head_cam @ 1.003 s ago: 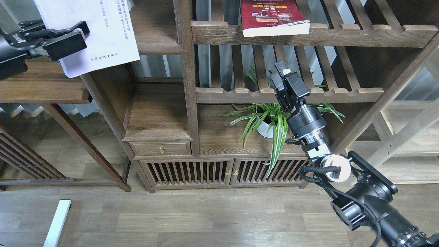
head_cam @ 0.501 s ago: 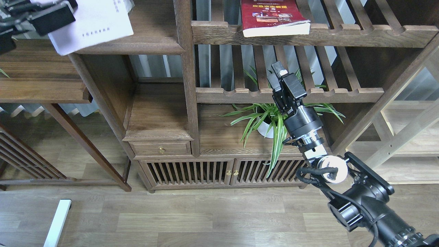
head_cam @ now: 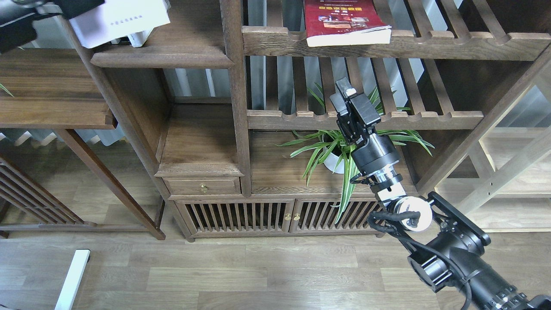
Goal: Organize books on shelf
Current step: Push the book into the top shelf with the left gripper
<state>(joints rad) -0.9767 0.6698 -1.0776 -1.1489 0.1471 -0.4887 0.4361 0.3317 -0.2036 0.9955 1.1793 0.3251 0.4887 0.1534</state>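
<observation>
My left gripper (head_cam: 79, 5) is at the top left edge, mostly cut off, shut on a white book (head_cam: 125, 17) with small Chinese characters. The book lies tilted over the left end of the solid dark-brown shelf (head_cam: 181, 56). Part of another pale book (head_cam: 144, 38) shows under it on that shelf. A red book (head_cam: 344, 21) with small photos lies flat on the upper slatted shelf, overhanging its front rail. My right gripper (head_cam: 344, 91) is shut and empty, raised in front of the lower slatted shelf's rail, below the red book.
A potted spider plant (head_cam: 338, 153) stands on the cabinet top right behind my right forearm. A dark side table (head_cam: 51, 94) is at the left. A pale wooden rack (head_cam: 508, 168) is at the right. A white bar (head_cam: 71, 280) lies on the floor.
My left gripper has carried the white book up and to the right, from in front of the side table onto the solid shelf. My right gripper has drifted slightly left.
</observation>
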